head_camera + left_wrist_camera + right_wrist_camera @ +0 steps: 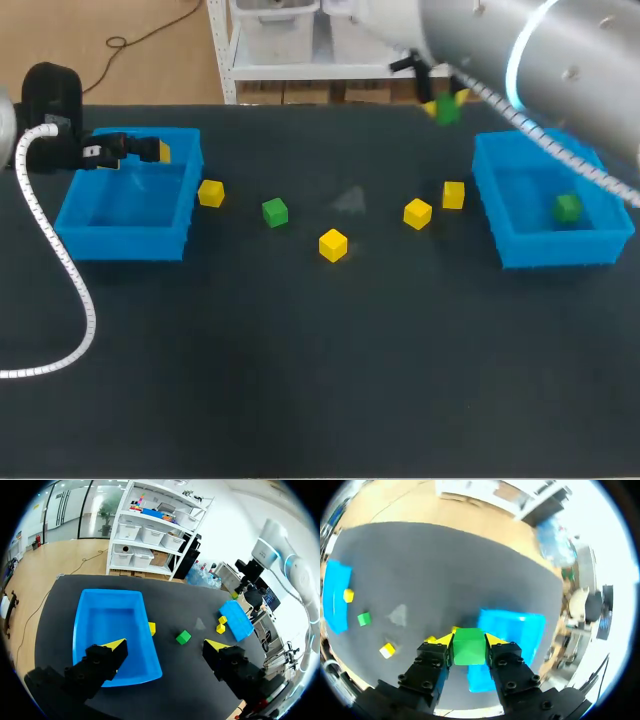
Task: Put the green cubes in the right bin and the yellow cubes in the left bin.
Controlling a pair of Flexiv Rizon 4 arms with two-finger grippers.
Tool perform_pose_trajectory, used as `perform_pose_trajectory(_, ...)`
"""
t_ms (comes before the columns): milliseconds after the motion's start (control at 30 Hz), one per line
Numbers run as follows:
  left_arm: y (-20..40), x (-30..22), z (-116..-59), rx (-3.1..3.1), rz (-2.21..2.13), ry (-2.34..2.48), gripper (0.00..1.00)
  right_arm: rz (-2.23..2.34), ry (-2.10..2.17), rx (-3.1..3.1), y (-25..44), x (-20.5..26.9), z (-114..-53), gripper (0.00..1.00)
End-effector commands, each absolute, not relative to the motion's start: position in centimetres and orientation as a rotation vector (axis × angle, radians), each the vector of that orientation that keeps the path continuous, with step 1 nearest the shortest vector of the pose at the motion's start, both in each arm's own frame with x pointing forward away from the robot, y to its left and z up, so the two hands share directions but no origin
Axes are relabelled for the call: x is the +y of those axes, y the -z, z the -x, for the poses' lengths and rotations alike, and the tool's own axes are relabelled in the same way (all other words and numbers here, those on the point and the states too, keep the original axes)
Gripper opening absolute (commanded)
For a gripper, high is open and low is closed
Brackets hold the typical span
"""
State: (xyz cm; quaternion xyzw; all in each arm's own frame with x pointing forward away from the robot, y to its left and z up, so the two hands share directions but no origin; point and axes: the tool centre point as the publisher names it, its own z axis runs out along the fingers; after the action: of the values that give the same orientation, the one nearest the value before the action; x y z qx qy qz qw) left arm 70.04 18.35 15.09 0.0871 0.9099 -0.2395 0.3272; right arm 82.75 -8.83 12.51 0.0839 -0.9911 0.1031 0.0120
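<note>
Dark tabletop (pixel 300 380) carries two blue bins set well apart, the left bin (pixel 120 242) and the right bin (pixel 560 252), so each colour has its own side and each arm its own target. The left bin looks empty. The left pincer (pixel 165 647) hangs over its far rim with fingers spread wide and nothing between them, probably parked there to keep out of the other arm's way. The right pincer (pixel 469 641) is clamped on a held green cube (pixel 447 113), carried high above the far part of the tabletop near the right bin's far left corner and, as far as I can judge, not yet over the opening. The height should let it clear the bin wall. Being a cube, it has no long axis; its flat faces sit square against the two finger pads, top face level. A second green cube (pixel 567 208) lies inside the right bin. A loose green cube (pixel 274 211) sits left of centre. Four yellow cubes (pixel 333 244) lie loose: one just beside the left bin, one mid-tabletop, two near the right bin.
</note>
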Motion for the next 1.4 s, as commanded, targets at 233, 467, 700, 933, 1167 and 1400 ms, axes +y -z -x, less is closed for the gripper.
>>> perform_pose_trajectory(233,-15.0,18.5,-70.0,2.376,-0.230,0.635,1.00,0.169,-0.192,-3.082,-7.6,-18.9,-76.6,0.00)
perform_pose_trajectory(467,-15.0,18.5,-70.0,2.376,-0.230,0.635,1.00,0.222,-0.203,-3.018,-5.5,-20.0,-75.6,1.00)
perform_pose_trajectory(700,-15.0,18.5,-70.0,2.376,-0.230,0.635,1.00,0.176,-0.204,-3.078,-7.7,-19.2,-76.7,1.00)
perform_pose_trajectory(933,-15.0,18.5,-70.0,2.376,-0.230,0.635,1.00,-0.188,-0.256,-3.151,-11.5,-12.5,-78.9,1.00)
perform_pose_trajectory(1167,-15.0,18.5,-70.0,2.376,-0.230,0.635,1.00,-0.553,-0.244,-3.123,-12.0,-2.2,-80.5,1.00)
perform_pose_trajectory(1400,-15.0,18.5,-70.0,2.376,-0.230,0.635,1.00,-0.826,-0.191,-3.056,-10.7,6.5,-80.5,1.00)
